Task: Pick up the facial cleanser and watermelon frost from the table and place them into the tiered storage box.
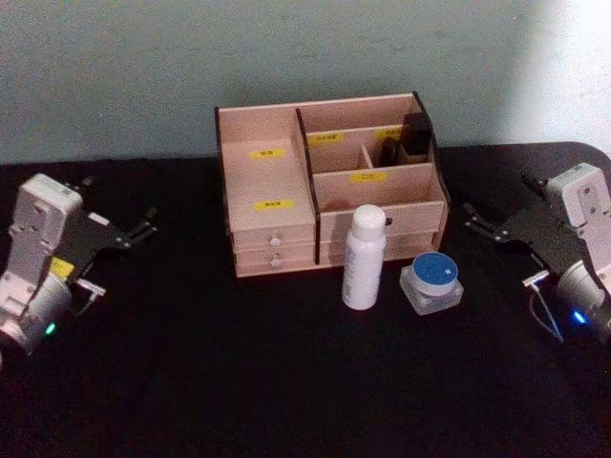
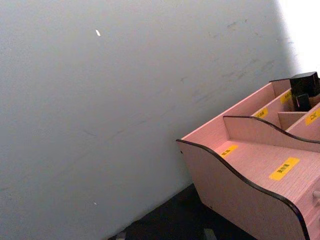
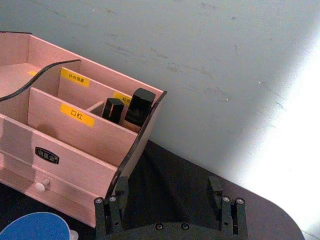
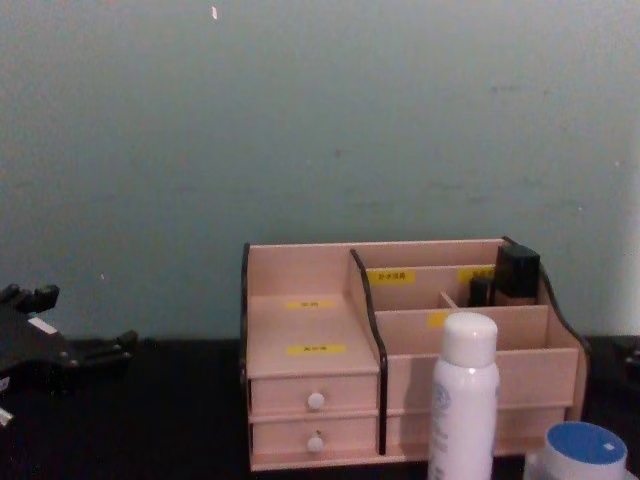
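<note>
The tiered storage box point(image 1: 277, 181) stands at the table's back centre, a pinkish wooden organiser with yellow labels and small drawers. It also shows in the wrist views point(image 2: 250, 200) point(image 3: 75, 145) and the chest view point(image 4: 310, 330). In front of its right half stand a tall white bottle point(image 1: 365, 258) point(image 4: 463, 400) and a squat clear jar with a blue lid point(image 1: 432, 281) point(image 3: 35, 227) point(image 4: 585, 450). I cannot tell which is the facial cleanser and which the watermelon frost. My left gripper point(image 1: 145, 223) rests open at the far left, my right gripper point(image 1: 474, 219) point(image 3: 167, 195) open at the far right. Both are empty.
Two dark cosmetic items point(image 1: 415, 134) point(image 3: 132, 107) stand in the box's back right compartment. The black table point(image 1: 191, 382) has free room in front and to the left of the box. A pale wall point(image 4: 300, 120) rises close behind.
</note>
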Available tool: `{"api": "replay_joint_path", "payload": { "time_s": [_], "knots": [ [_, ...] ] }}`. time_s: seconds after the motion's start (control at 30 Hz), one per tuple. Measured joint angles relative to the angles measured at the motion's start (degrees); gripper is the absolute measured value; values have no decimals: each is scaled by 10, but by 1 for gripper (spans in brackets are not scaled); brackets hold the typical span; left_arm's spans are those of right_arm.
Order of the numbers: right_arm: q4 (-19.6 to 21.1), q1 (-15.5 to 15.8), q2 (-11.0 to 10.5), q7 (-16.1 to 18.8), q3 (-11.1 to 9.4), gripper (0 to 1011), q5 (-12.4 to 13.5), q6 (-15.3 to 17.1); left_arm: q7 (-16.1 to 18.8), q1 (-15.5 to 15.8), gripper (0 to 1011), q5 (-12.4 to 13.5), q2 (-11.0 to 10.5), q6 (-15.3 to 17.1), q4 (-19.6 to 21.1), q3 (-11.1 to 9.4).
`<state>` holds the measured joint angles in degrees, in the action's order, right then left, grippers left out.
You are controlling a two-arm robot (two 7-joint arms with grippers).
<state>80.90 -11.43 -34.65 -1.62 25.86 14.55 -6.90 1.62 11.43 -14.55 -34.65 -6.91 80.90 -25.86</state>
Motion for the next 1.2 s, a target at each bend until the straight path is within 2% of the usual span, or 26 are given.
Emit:
{"api": "replay_joint_path", "payload": {
  "time_s": [1.2],
  "knots": [
    [0,0,0,0,-1,1003,-1,0,0,0,1001,0,0,0,0,0]
  ]
}}
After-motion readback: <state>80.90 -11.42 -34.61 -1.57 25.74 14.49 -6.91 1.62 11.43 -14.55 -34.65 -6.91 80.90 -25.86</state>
